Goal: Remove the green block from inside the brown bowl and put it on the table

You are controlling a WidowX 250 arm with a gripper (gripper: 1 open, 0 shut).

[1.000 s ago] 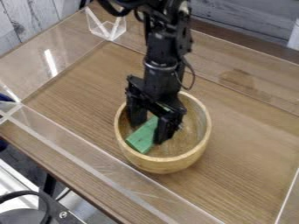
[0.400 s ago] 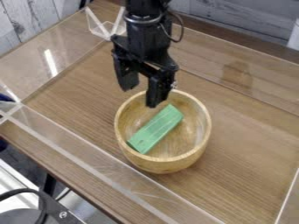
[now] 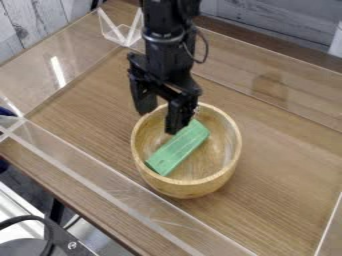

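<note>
The green block [image 3: 178, 148] lies flat and diagonal inside the brown bowl [image 3: 225, 168], leaning toward the bowl's left wall. My gripper [image 3: 160, 110] hangs open just above the bowl's far-left rim, with nothing between its fingers. One black fingertip [image 3: 178, 122] hovers over the block's upper end; I cannot tell whether it touches it. The bowl stands on the table [image 3: 274, 120], near its front edge.
Clear acrylic walls [image 3: 80, 165] edge the tabletop on the front and left. A small clear acrylic piece [image 3: 127, 32] stands at the back, behind the arm. Dark cables [image 3: 34, 235] hang below the front left corner.
The gripper, which was down in the bowl around the block, rose up and back to the left, still open. It has since dropped slightly. The block stays in the bowl.
</note>
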